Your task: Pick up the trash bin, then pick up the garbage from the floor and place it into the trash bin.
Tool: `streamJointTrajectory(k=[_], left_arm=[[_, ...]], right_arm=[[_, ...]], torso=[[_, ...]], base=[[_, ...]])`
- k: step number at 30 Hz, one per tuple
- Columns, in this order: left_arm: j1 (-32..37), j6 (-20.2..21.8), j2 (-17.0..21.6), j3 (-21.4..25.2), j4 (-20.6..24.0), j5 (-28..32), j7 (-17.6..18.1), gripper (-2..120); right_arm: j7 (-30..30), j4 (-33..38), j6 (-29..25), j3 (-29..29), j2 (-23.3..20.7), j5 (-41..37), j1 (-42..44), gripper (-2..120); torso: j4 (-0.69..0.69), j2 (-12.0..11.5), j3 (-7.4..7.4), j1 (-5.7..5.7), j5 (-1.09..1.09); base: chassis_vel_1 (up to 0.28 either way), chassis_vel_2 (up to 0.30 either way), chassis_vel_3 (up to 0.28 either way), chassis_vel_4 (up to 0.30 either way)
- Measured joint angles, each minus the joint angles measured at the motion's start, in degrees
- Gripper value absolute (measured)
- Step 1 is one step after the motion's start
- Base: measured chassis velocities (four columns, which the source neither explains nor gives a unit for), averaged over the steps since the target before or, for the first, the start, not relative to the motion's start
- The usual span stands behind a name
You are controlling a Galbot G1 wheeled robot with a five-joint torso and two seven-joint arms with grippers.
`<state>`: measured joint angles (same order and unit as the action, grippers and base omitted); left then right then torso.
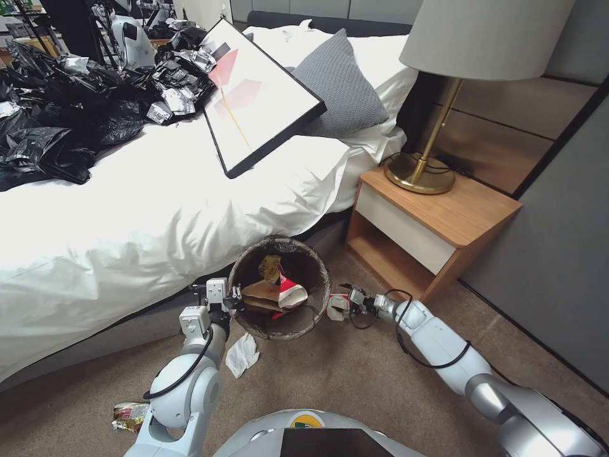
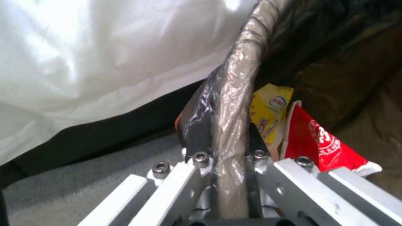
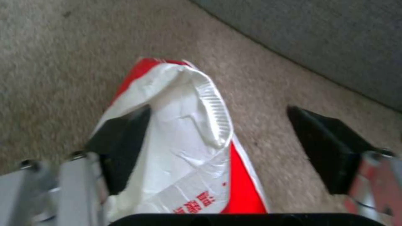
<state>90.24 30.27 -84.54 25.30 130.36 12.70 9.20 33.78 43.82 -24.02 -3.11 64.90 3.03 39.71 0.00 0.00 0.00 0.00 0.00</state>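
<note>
Setting: a bedroom, with a white-sheeted bed on the robot's left, a wooden nightstand on its right, and beige carpet between them.
Trash bin: the trash bin, round and lined with a dark bag folded over its rim, sits tilted against the edge of the bed, its opening facing up toward the robot's head.
Inside the bin: a yellow wrapper, a red-and-white wrapper and a flat brown paper bag lie together.
Left gripper: the left gripper is at the bin's near-left rim. In the left wrist view its two dark fingers are pressed on either side of the bag-covered rim, pinching it.
Right gripper: the right gripper reaches in low, just beside the bin's right side, near the foot of the nightstand. In the right wrist view its black fingers are spread wide; a second red-and-white wrapper lies between them, touching one finger and apart from the other.
Floor litter: a white tissue wad lies on the carpet just in front of the bin, beside the left arm; a foil snack wrapper lies nearer the robot, near the left arm's elbow.
On the bed: a heap of black plastic bags, a framed picture lying tilted, and a grey pillow.
On the nightstand: a brass lamp with a pale shade.
</note>
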Motion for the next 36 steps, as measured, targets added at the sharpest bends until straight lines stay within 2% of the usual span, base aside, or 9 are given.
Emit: streamJointTrajectory(k=[3,6,8,9,12,14,17,30,36], left_arm=[[0.03,-0.09,-0.05,0.00,0.00,-0.02,0.00,0],[0.01,-0.10,-0.07,0.00,0.02,-0.02,0.00,0],[-0.04,-0.16,-0.05,0.22,0.09,0.12,0.03,0],[-0.04,-0.16,-0.05,0.22,0.09,0.12,0.03,0],[-0.09,-0.24,0.01,0.35,0.11,0.27,0.06,0],[-0.11,-0.26,-0.02,0.34,0.11,0.28,0.07,0],[-0.27,-0.28,-0.13,0.20,0.09,0.29,0.09,0],[-0.37,-0.29,-0.13,0.22,0.06,0.34,0.13,0],[-0.53,-0.32,-0.01,0.26,0.00,0.52,0.21,0]], right_arm=[[0.13,-0.75,-0.06,-0.13,1.23,-0.78,0.03,61],[0.14,-1.00,-0.05,-0.21,1.85,-1.02,0.29,54],[0.16,-2.19,-0.46,-0.13,3.16,-1.06,0.90,39],[0.16,-2.19,-0.46,-0.13,3.16,-1.06,0.90,39],[0.14,-2.54,-0.80,0.12,3.43,-1.01,1.52,21],[0.13,-2.59,-0.87,0.22,3.46,-1.00,1.61,18],[0.12,-2.66,-1.10,0.62,3.35,-1.03,1.92,2],[-0.37,-2.26,-1.57,1.50,2.83,-0.87,2.43,0],[-4.35,2.49,-1.54,4.21,1.96,-3.34,5.77,0]], torso=[[0.00,0.00,0.00,0.00,0.00],[0.00,0.00,0.00,0.00,-0.02],[0.00,0.00,0.00,0.00,0.00],[0.00,0.00,0.00,0.00,0.00],[-0.02,0.00,0.00,0.00,-0.01],[-0.02,0.00,0.00,0.00,-0.01],[0.00,0.00,0.00,0.00,0.00],[0.00,0.00,0.00,0.00,0.01],[-0.01,0.00,0.00,0.00,0.01]], base=[[0.000,0.000,0.000,0.000],[0.000,0.000,0.000,0.000],[0.000,0.000,0.000,0.000],[0.000,0.000,0.000,0.000],[0.000,0.000,0.000,0.000],[0.000,0.000,0.000,0.000],[0.000,0.000,0.000,0.000],[0.000,0.000,0.000,0.000],[0.000,0.000,0.000,0.000]])
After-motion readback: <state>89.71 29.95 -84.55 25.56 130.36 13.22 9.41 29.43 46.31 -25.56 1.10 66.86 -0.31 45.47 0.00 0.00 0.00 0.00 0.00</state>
